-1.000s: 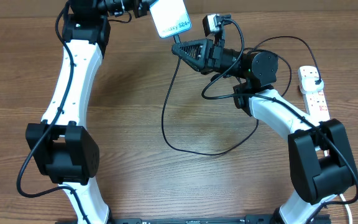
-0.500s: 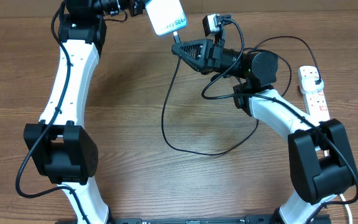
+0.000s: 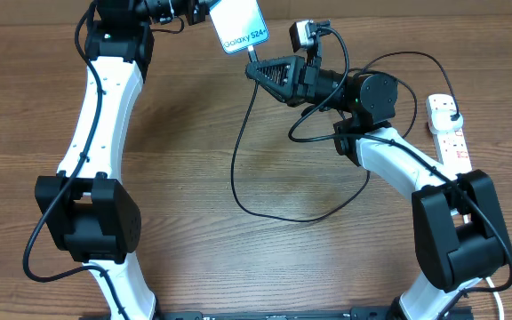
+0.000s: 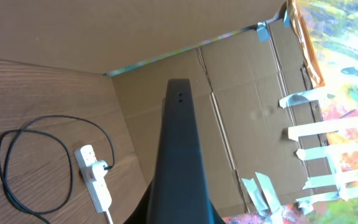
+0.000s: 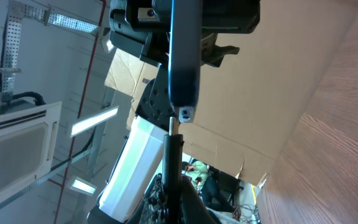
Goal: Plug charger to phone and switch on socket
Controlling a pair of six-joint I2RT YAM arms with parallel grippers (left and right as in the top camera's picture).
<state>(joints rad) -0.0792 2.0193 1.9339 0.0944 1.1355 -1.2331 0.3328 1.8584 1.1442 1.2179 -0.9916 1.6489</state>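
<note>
The phone, its light screen facing up, hangs above the table's far edge with my left gripper shut on its left end. In the left wrist view the phone shows edge-on between the jaws. My right gripper is shut on the charger's connector, which points up at the phone's bottom edge and reaches it; whether it is inserted I cannot tell. The charger cable loops over the table to its plug in the socket at the right edge.
Cardboard walls stand behind the table's far edge. The socket's white cord runs toward the front right, past the right arm's base. The left arm's base stands at the front left.
The phone shifted slightly left and back right in the left gripper, with a small change of tilt. The right arm and the cable have stayed still.
</note>
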